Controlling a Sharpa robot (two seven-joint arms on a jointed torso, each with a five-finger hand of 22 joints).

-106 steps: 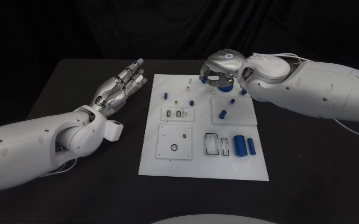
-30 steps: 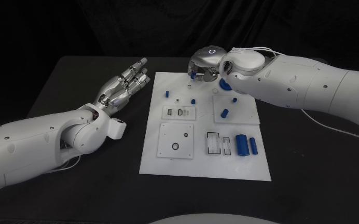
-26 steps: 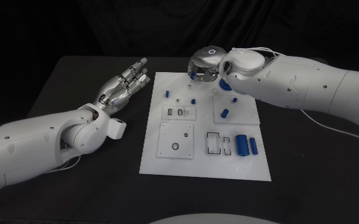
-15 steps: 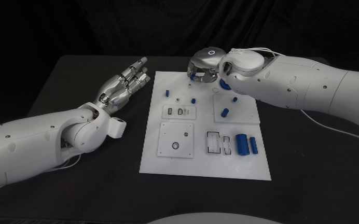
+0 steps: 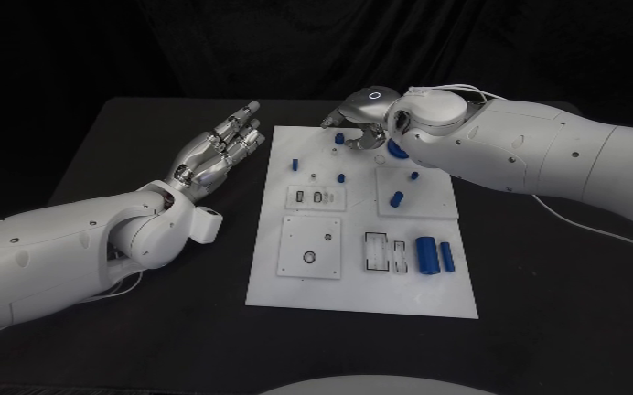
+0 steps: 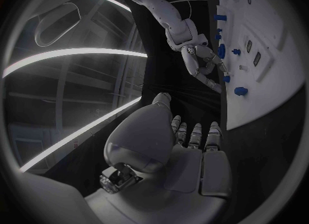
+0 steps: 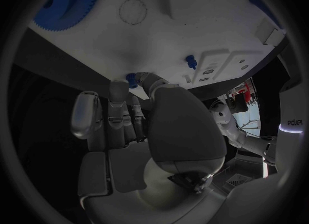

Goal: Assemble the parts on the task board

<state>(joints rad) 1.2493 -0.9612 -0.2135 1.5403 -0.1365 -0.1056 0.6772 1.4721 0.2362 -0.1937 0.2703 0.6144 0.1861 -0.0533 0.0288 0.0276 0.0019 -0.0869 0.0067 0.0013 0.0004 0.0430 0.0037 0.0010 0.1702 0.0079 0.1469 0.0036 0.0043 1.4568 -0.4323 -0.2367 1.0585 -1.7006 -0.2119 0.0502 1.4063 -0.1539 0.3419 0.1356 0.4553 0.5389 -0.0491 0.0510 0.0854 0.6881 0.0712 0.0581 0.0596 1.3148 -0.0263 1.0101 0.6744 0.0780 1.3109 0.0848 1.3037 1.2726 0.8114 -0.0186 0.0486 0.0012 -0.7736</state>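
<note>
R hand (image 5: 354, 125) shifted left along far edge of white task board (image 5: 356, 304), fingers now opening beside small blue peg (image 7: 131, 80). L hand (image 5: 218, 153) idle, fingers wide.

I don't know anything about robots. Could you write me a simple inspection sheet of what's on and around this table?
Surface: black table, with a white board at its middle.
Job's things: blue parts on the board, including two cylinders near its right edge, small pegs and a gear at the far end.
Clutter: nothing seen.
Hands: the left robot hand is open and flat beside the board, holding nothing. The right robot hand is at the board's far edge with its fingertips at a small blue part; it is not gripping the part.
Cables: a thin white cable runs by the right arm.
Surroundings: black curtain behind.
</note>
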